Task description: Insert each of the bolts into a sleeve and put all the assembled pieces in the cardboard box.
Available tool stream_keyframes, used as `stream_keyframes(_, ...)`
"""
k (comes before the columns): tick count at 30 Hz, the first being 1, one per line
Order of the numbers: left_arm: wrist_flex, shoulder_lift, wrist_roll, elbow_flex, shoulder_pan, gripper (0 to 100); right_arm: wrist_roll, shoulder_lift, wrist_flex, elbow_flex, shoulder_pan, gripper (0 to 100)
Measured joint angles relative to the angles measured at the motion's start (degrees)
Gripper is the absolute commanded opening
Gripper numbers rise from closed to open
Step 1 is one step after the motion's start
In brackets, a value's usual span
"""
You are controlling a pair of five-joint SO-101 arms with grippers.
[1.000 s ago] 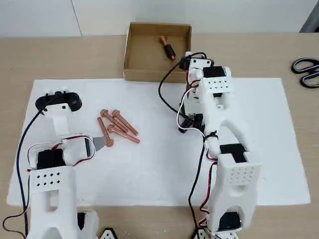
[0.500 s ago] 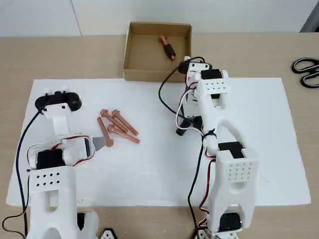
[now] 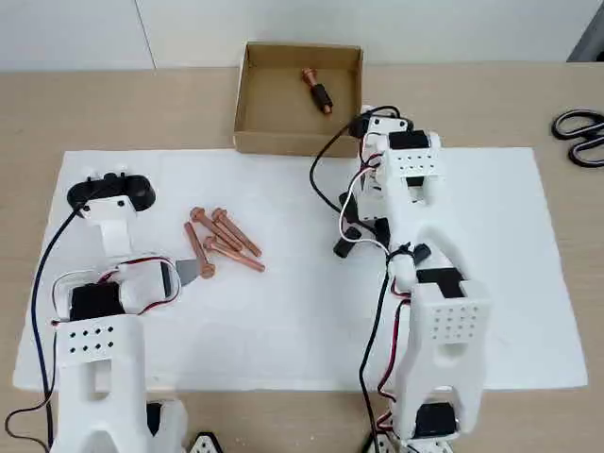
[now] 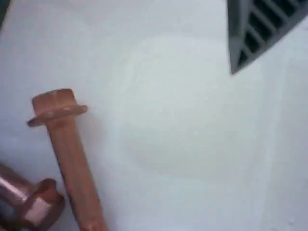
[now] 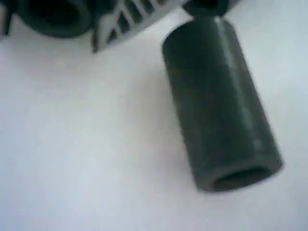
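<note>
1. From above, you see a tan worktop (image 3: 142,104) with a white sheet (image 3: 283,321) spread over most of it.
2. The box (image 3: 253,94) stands open at the far edge of the sheet, near the middle. One assembled piece (image 3: 317,90), copper with a dark end, lies inside it toward the far right corner.
3. Four loose copper bolts (image 3: 225,241) lie in a small cluster on the sheet, left of centre. Some of them touch.
4. Your left pincer (image 3: 186,271) sits low on the near side of that cluster, just beside the nearest bolt's head. You cannot tell whether it is released or clenched.
5. In the left wrist view, one of the bolts lies flat on the sheet. Another's six-sided head lies just beside its shank.
6. Your right pincer (image 5: 130,21) hangs low over the sheet, right of centre and on the near side of the box.
7. A black sleeve (image 5: 221,106) lies on its side on the sheet just beside the right pincer, one open end showing. A second sleeve (image 5: 53,14) lies near its other side. You cannot tell whether this pincer is released, clenched or grasping either sleeve.
8. Scissors (image 3: 578,132) lie on the bare worktop at the far right, off the sheet.
</note>
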Motion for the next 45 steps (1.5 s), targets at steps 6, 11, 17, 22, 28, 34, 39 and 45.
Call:
stream_keyframes(6,0.0,0.0,0.0,0.0,0.0,30,0.0,0.3,7.3,-11.9,0.7,2.0)
stream_keyframes(11,0.0,0.0,0.0,0.0,0.0,30,0.0,0.4,13.5,-21.7,4.7,2.0)
stream_keyframes(17,0.0,0.0,0.0,0.0,0.0,30,2.6,0.4,15.0,-23.2,12.1,2.0)
stream_keyframes(22,0.0,0.0,0.0,0.0,0.0,30,3.7,0.4,15.0,-22.4,16.4,2.0)
stream_keyframes(28,0.0,0.0,0.0,0.0,0.0,30,5.3,0.4,15.0,-17.7,16.3,2.0)
stream_keyframes(34,0.0,0.0,0.0,0.0,0.0,30,7.5,3.0,12.9,-12.5,16.2,2.4)
stream_keyframes(39,0.0,0.0,0.0,0.0,0.0,30,10.2,6.9,10.5,-12.5,16.2,2.5)
stream_keyframes(45,0.0,0.0,0.0,0.0,0.0,30,12.1,8.6,9.1,-12.5,16.2,8.3)
